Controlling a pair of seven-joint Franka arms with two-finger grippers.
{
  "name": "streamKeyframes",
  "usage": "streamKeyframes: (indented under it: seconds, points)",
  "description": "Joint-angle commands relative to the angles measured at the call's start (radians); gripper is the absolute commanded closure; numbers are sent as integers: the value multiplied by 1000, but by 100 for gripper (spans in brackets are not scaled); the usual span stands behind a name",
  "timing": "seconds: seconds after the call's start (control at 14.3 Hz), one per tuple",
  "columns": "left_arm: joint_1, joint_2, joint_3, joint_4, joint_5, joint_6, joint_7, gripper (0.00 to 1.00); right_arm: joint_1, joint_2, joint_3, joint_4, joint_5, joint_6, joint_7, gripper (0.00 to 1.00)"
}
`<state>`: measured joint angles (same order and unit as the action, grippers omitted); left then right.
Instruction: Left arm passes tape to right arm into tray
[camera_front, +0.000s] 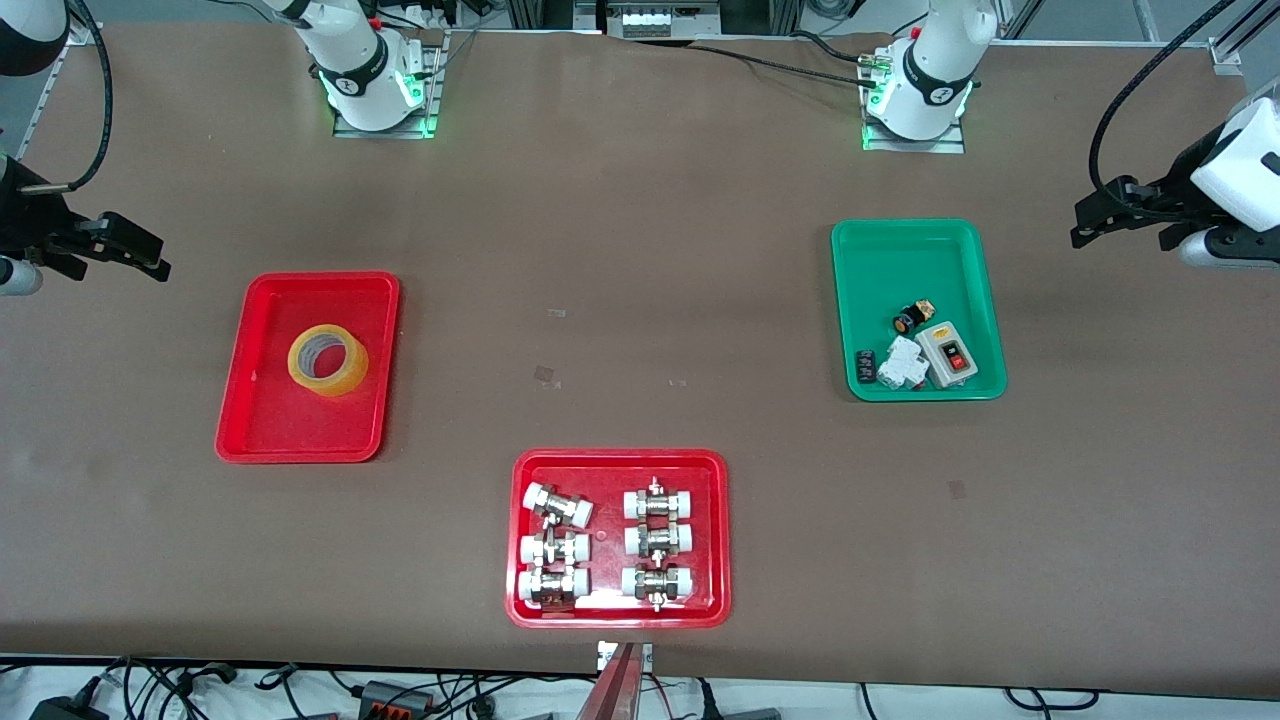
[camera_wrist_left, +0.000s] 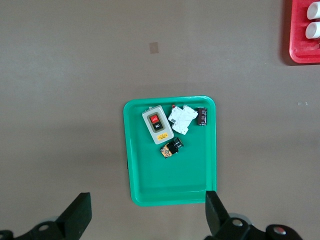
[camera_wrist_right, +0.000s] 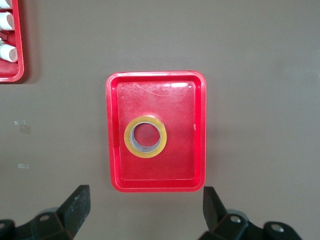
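Front view shows me the tape lying flat in the plain red tray at the right arm's end of the table. Both tools, left and right, hang open and empty above bare table beside their trays.
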<state>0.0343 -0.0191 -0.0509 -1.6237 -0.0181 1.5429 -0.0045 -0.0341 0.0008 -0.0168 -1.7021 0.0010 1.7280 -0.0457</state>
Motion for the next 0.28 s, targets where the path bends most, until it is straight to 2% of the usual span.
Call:
streamKeyframes:
  seconds: [0.0,0.21]
  points:
    - [-4,14,-1,33,15,-24,-2,0,8,-32,-2,-24,-9,-5,-14,0]
    - [-4,14,-1,31,15,-37,-2,0,8,-33,-2,-25,-10,-5,-13,0]
